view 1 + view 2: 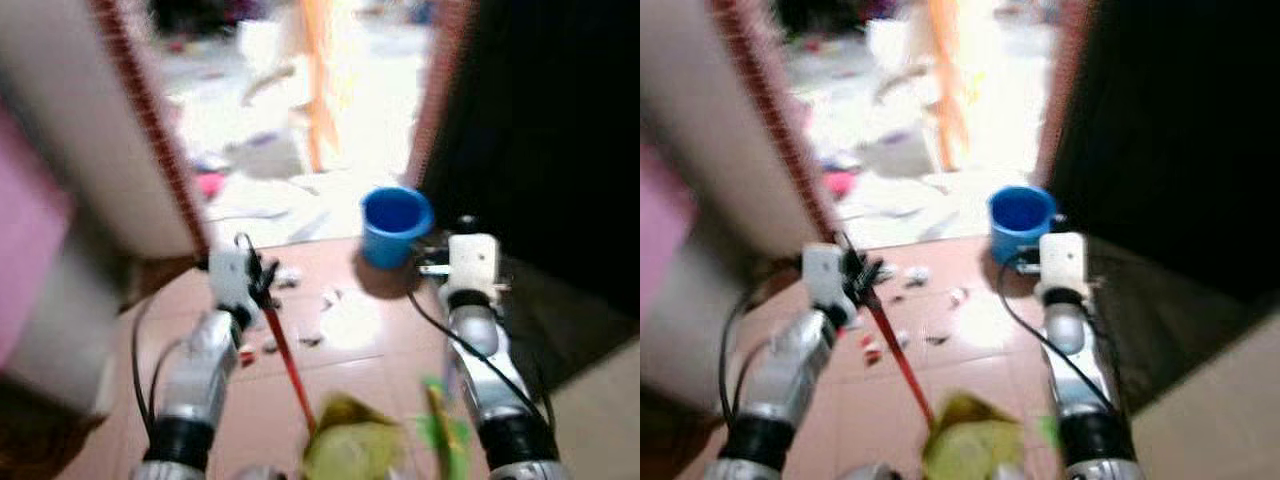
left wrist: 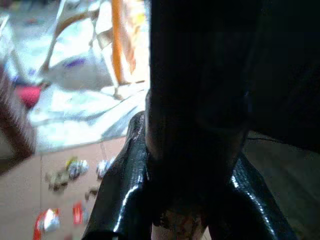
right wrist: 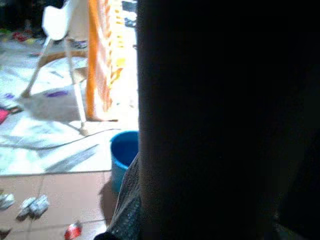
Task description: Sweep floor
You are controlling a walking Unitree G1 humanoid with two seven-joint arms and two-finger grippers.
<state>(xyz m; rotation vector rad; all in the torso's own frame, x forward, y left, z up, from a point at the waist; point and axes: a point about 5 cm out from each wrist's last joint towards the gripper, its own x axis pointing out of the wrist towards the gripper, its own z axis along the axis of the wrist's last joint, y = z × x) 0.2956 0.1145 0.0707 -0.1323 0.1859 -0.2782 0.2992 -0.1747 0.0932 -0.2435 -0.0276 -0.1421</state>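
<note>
Both head views are blurred. My left gripper (image 1: 264,279) is shut on a thin red dustpan handle (image 1: 288,355). That handle slants down to a yellow-green dustpan (image 1: 350,445) at the bottom edge. In the left wrist view the glossy black fingers (image 2: 125,185) clamp a dark handle (image 2: 195,100). My right gripper (image 1: 438,262) is held out beside a blue bucket (image 1: 395,225); a dark shape blocks most of its wrist view. A green-bristled broom (image 1: 437,420) lies along the right forearm. Scraps of litter (image 1: 325,300) and red wrappers (image 2: 47,222) lie on the brown tiles.
A doorway ahead opens onto a bright room with an orange-and-white stand (image 3: 100,60) and a white chair (image 3: 62,30). A pale wall with a red-brown edge (image 1: 150,120) stands on the left and a dark surface (image 1: 540,130) on the right. The blue bucket (image 3: 124,152) sits at the threshold.
</note>
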